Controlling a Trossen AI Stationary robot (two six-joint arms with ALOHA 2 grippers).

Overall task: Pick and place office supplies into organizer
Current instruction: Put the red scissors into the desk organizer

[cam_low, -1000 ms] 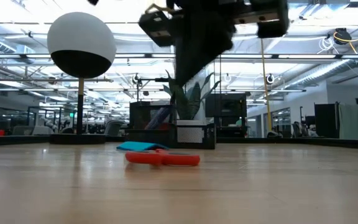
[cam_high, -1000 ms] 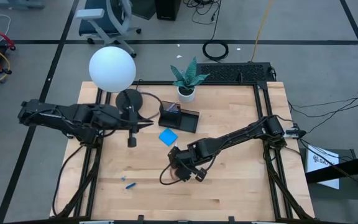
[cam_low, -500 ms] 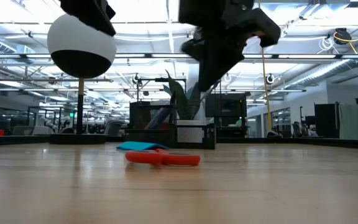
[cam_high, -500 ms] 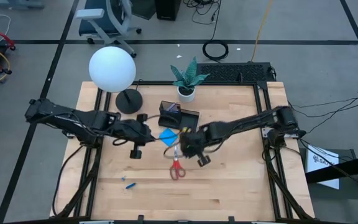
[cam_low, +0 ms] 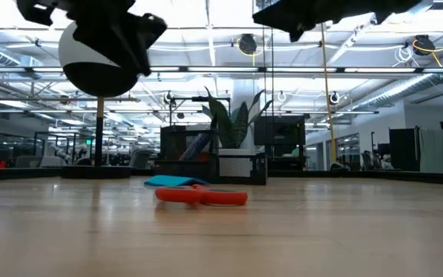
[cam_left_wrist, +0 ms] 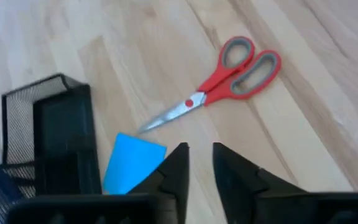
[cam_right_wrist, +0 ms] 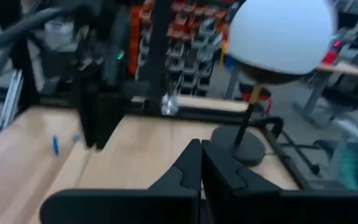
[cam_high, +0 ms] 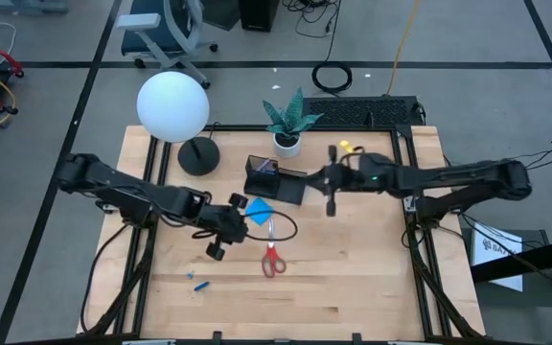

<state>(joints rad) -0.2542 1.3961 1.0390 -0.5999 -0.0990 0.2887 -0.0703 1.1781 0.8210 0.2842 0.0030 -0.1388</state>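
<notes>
Red scissors (cam_high: pixel 273 253) lie flat on wood table (cam_high: pixel 372 278), blades shut, tips pointing to blue note pad (cam_high: pixel 259 210) just beside organizer (cam_high: pixel 276 179). Left gripper (cam_left_wrist: pixel 199 163) hovers over pad, empty, fingers a little apart. Right gripper (cam_right_wrist: pixel 201 163) up in air past organizer, fingers pressed together, empty. Tiny blue piece (cam_high: pixel 200 285) lies well apart near table front.

Scissors look stiff, fairly light, metal blades slippery. Best pinch at red neck by screw. Pad thin and flat, hard to get under
</notes>
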